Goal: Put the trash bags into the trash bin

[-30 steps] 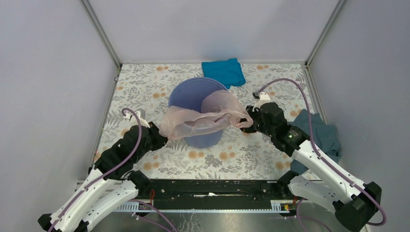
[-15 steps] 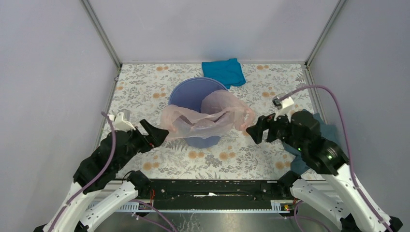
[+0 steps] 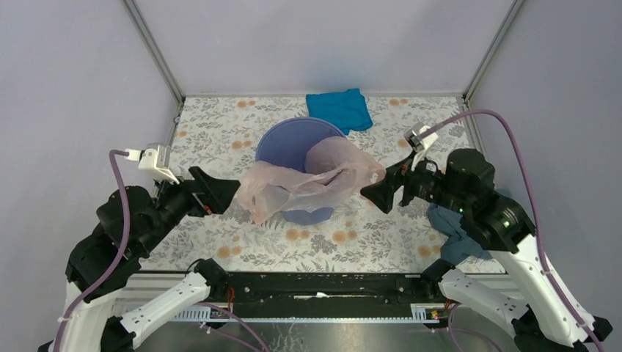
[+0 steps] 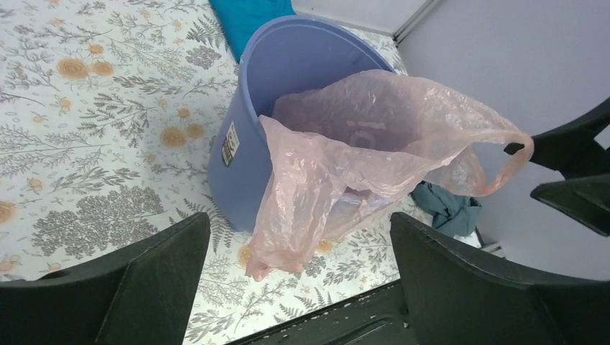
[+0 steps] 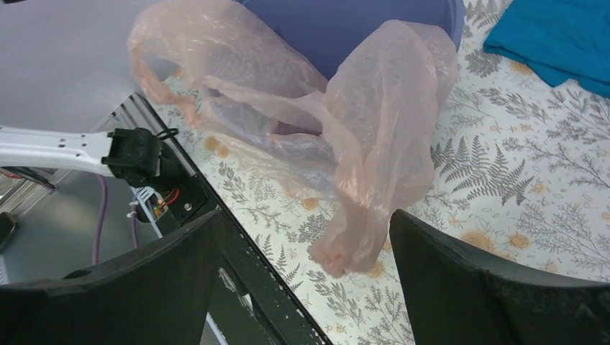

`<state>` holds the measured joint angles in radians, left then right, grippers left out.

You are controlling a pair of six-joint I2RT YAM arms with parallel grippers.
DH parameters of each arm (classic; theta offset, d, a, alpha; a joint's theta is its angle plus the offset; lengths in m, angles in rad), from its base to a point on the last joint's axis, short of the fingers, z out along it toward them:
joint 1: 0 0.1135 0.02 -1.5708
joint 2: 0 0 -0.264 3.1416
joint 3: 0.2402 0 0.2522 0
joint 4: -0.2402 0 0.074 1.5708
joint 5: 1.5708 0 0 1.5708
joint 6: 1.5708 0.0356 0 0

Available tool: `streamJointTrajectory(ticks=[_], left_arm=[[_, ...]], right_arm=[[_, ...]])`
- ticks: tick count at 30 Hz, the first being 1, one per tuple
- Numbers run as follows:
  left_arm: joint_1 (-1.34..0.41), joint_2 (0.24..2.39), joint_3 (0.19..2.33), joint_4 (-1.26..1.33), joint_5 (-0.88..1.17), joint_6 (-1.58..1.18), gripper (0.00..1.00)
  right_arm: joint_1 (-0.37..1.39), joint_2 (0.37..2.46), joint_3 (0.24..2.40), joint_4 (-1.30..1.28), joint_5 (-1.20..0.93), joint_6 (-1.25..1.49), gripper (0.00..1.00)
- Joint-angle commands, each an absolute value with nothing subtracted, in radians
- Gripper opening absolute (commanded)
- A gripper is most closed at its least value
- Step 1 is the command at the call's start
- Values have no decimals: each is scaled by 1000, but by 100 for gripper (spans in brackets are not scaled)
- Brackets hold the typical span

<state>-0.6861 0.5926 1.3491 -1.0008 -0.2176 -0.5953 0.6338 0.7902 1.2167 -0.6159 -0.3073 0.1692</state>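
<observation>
Both claws are standing wide apart, gripping nothing: the left gripper (image 3: 222,192) is hovering just left of the pink trash bag (image 3: 308,183), the right gripper (image 3: 378,194) just right. The bag is draping over the near rim of the trash bin (image 3: 287,143), partly hanging outside.

L arm (image 3: 136,220), R arm (image 3: 480,209): blk housings, white lower links, blk wedge jaws; purple cables (image 3: 484,112), white wrist cams (image 3: 155,158).

Bin (image 3: 292,141) is set near middle of table (image 3: 213,132). Bag (image 3: 308,185) is draped over its near rim, partly inside, partly hung in front. Folded cloth (image 3: 339,108) is laid behind bin. Crumpled cloth (image 3: 447,221) is found at right edge. L gripper (image 3: 229,195) is held left of bag, R gripper (image 3: 372,196) right of it
</observation>
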Motion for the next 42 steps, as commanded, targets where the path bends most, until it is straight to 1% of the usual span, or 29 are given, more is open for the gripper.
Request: streamJointTrajectory(ticks=[1, 3, 8, 13, 18, 20, 21, 24, 27, 28, 31, 34, 36, 40, 41, 42], left_arm=[[-684, 656, 1363, -983, -199, -522, 99], [-684, 674, 1336, -949, -187, -511, 99], [-684, 694, 1250, -894, -172, -508, 99], [-684, 723, 1211, -894, -169, -515, 99], [-684, 729, 1205, -908, -176, -505, 99], [-684, 744, 1209, -922, -203, -503, 99], [-683, 755, 1214, -932, -233, -510, 97], [-684, 782, 1221, -934, -321, -514, 84], [-684, 814, 1230, -916, -367, -511, 65], [-684, 823, 1234, -908, -383, -511, 59], [-684, 838, 1238, -871, -432, -499, 47], [-684, 861, 1231, -815, -477, -475, 37], [-684, 893, 1244, -788, -500, -465, 36], [-669, 965, 1259, -731, -542, -434, 34], [-654, 987, 1263, -720, -540, -417, 36], [-637, 1009, 1273, -713, -532, -406, 44]], right_arm=[[632, 869, 1298, -651, -188, 178, 91], [633, 917, 1332, -706, -117, 168, 89], [633, 913, 1324, -682, -34, 144, 90], [632, 954, 1332, -661, 14, 155, 82], [632, 976, 1318, -592, 24, 183, 78], [633, 984, 1318, -569, 31, 191, 75], [632, 988, 1318, -557, 40, 196, 71], [632, 1003, 1313, -521, 57, 202, 58], [632, 1028, 1312, -494, 66, 213, 40], [633, 1035, 1309, -484, 71, 217, 38], [632, 1066, 1308, -454, 115, 224, 35], [632, 1119, 1339, -450, 154, 224, 27], [632, 1160, 1361, -444, 176, 224, 25], [628, 1244, 1398, -431, 237, 208, 25], [627, 1265, 1406, -425, 248, 203, 25], [620, 1282, 1415, -420, 252, 199, 25]])
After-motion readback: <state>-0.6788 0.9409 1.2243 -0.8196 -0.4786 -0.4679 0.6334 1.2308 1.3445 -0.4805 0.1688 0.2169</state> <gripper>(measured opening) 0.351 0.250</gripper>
